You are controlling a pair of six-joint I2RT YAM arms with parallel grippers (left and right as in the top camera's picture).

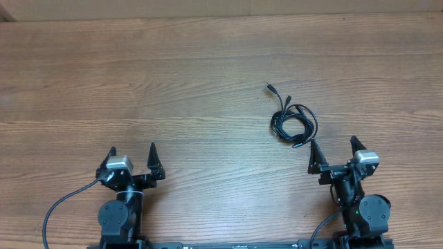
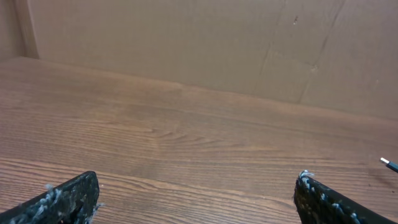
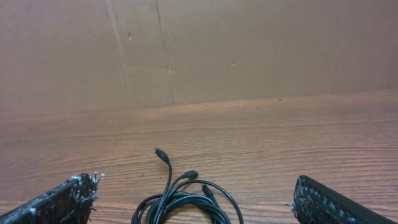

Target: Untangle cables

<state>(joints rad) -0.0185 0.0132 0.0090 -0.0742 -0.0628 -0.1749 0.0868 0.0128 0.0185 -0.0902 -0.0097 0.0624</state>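
The cables (image 1: 293, 122) lie as one tangled loop of thin black cords on the wooden table, right of centre, with plug tips pointing up-left. In the right wrist view the bundle (image 3: 186, 200) lies just ahead of the fingers, several plug tips showing. My right gripper (image 1: 335, 153) is open and empty, just below and right of the bundle. My left gripper (image 1: 132, 160) is open and empty at the near left, far from the cables. One plug tip (image 2: 389, 164) shows at the right edge of the left wrist view.
The wooden table (image 1: 173, 83) stretches across the view. A cardboard wall (image 3: 249, 43) stands at the far edge. Thicker black arm cables (image 1: 59, 207) trail from the arm bases at the near edge.
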